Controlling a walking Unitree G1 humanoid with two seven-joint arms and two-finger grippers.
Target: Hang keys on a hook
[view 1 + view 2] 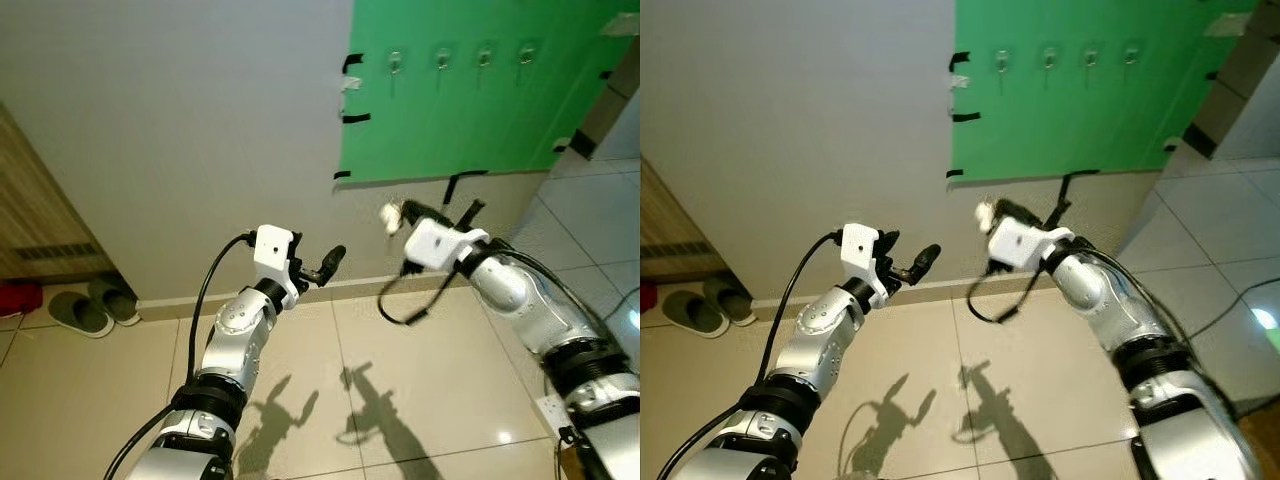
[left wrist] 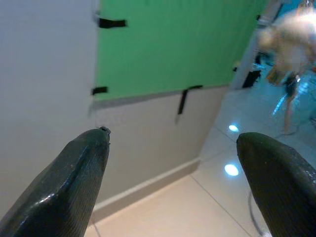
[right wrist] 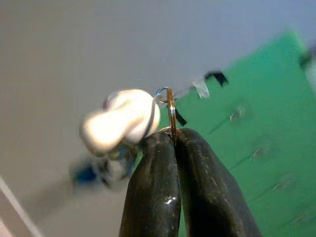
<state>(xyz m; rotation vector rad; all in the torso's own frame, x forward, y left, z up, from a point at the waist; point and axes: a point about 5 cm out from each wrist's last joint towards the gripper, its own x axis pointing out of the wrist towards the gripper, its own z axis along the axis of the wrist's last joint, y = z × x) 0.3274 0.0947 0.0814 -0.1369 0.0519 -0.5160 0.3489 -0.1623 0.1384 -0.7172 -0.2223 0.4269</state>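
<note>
The right claw [image 3: 174, 136] is pinched tight on the thin metal ring [image 3: 171, 111] of the keys [image 1: 390, 215], with a pale fluffy charm hanging beside its tips; in the head views the bunch sits just past the centre of the picture, toward 1 o'clock, raised in front of the wall and below the green board [image 1: 450, 110]. The row of four small hooks [image 1: 441, 59] runs across the upper part of that board, up at about 1 o'clock from the keys and well apart from them, so the carry to a hook is judged not yet finished. The left claw [image 1: 325, 268] is held out at about 8 o'clock from the keys with its two fingers spread apart and nothing between them. The main risk from here is a miss at the hook: the ring is gripped by a very narrow edge, so it could twist or slip out between the fingertips if it bumps the board or the hook's tip, and the keys would drop to the tiled floor [image 1: 420, 380]. The hooks look small and shallow, though they are too far off to be sure of their shape, so the ring may need to arrive squarely. The dangling charm could also snag or swing and pull the ring off line.
</note>
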